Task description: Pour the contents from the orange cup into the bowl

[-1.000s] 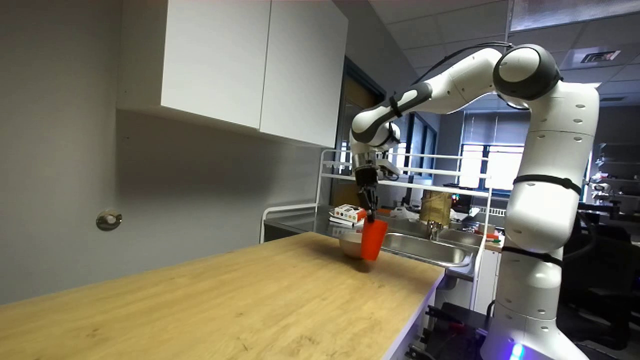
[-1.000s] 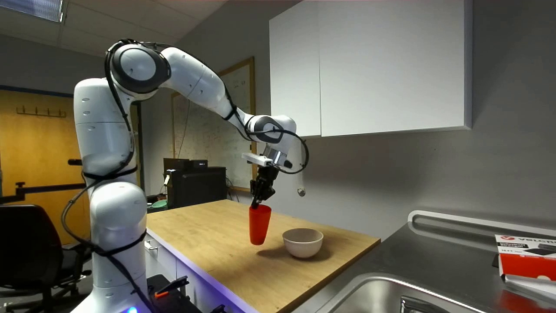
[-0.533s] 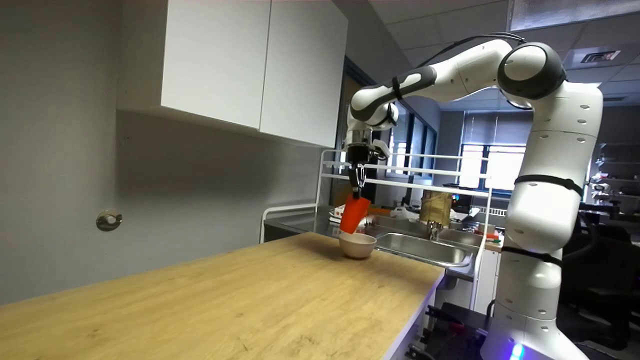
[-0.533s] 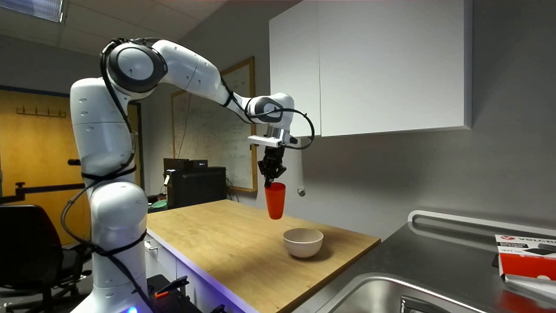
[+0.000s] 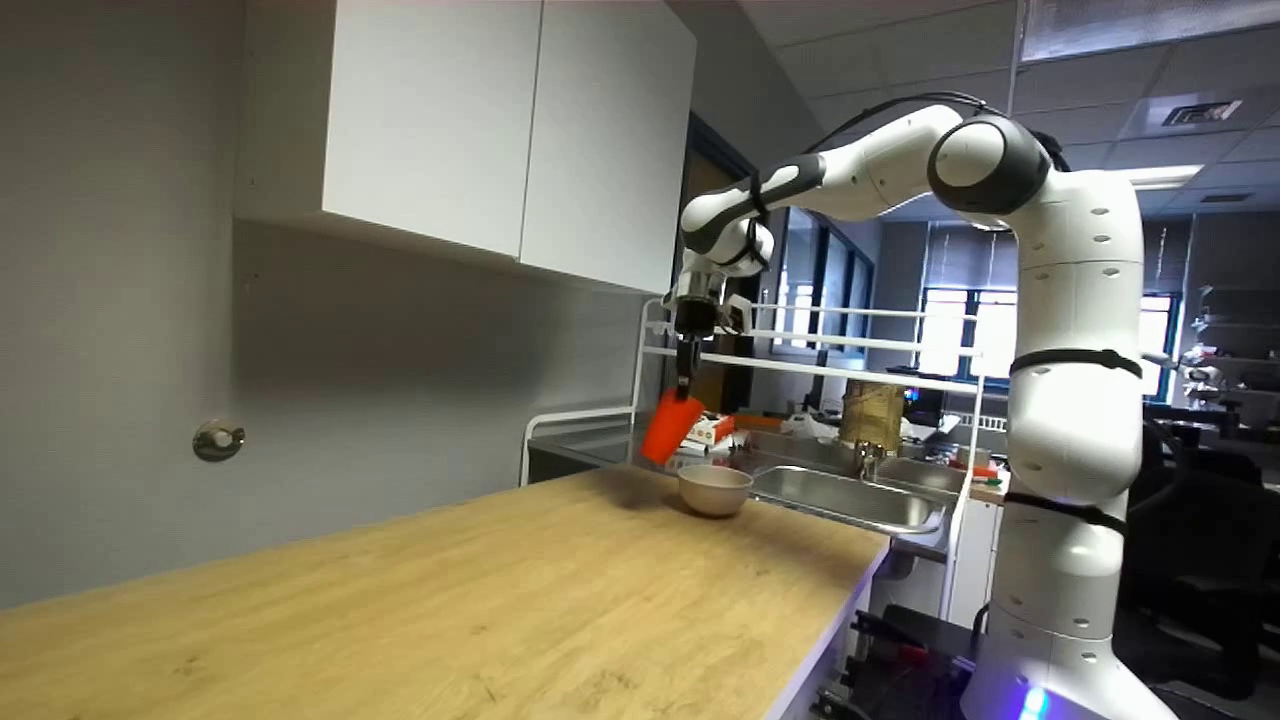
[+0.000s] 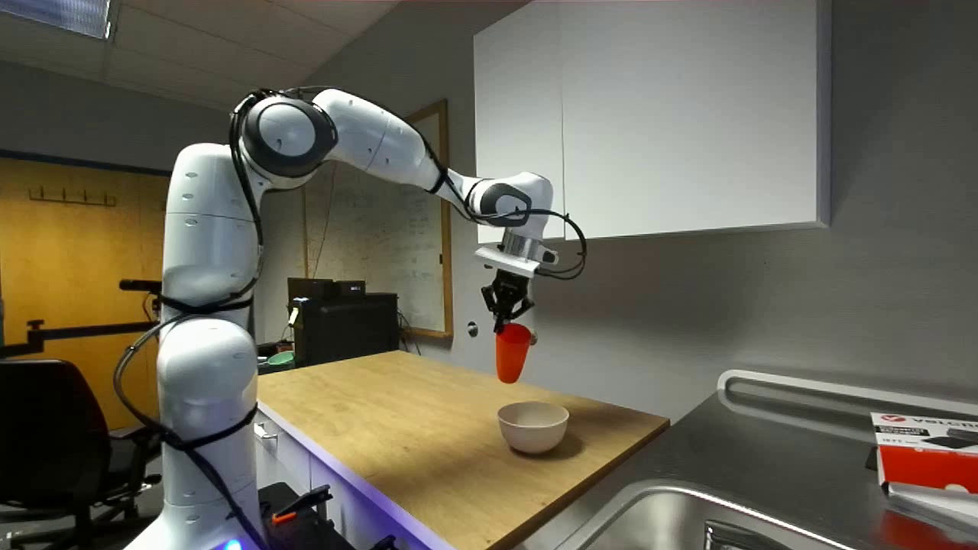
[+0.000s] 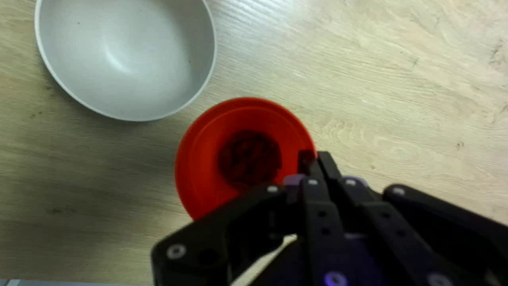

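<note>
The orange cup is in the air, tilted, higher than the bowl. In an exterior view the cup appears above the bowl, which stands upright on the wooden counter. In the wrist view the cup's open mouth is beside the bowl, and dark contents lie at the cup's bottom. The bowl's visible inside holds no contents. My gripper is shut on the cup's rim, one finger inside and one outside; it also shows in both exterior views.
The wooden counter ends at a metal sink and a dark steel worktop. A red and white box lies on that worktop. A white wall cabinet hangs above the counter. A white rack stands around the sink.
The arm has lifted the cup from low beside the bowl and carried it across, to the bowl's left in one exterior view. The cup leans more in that view. The bowl has not moved.
</note>
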You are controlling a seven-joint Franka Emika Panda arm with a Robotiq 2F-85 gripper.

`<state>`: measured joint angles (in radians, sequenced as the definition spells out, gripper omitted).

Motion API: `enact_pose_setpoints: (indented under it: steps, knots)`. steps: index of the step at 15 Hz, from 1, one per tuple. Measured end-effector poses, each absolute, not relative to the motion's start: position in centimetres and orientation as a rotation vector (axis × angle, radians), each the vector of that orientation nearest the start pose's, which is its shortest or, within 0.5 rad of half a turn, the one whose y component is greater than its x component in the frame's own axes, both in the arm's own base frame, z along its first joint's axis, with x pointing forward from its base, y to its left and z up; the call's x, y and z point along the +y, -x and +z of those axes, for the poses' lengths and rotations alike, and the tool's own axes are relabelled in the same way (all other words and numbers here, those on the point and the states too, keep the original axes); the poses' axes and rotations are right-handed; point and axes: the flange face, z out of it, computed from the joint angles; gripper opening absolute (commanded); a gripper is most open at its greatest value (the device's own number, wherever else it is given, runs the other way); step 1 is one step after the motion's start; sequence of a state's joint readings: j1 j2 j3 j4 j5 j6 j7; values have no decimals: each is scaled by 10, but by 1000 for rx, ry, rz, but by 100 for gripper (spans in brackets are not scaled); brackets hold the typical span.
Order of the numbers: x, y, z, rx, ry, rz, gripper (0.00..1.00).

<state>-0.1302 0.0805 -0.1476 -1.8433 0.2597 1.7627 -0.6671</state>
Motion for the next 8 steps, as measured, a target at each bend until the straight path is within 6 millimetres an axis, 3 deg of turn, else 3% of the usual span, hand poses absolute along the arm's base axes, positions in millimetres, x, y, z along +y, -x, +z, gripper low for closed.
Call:
enact_pose_setpoints:
  steps: [3, 8]
  knots:
    - [-178, -555, 448, -422, 2741, 1, 1]
    - [-250, -535, 420, -304, 2565, -125, 1]
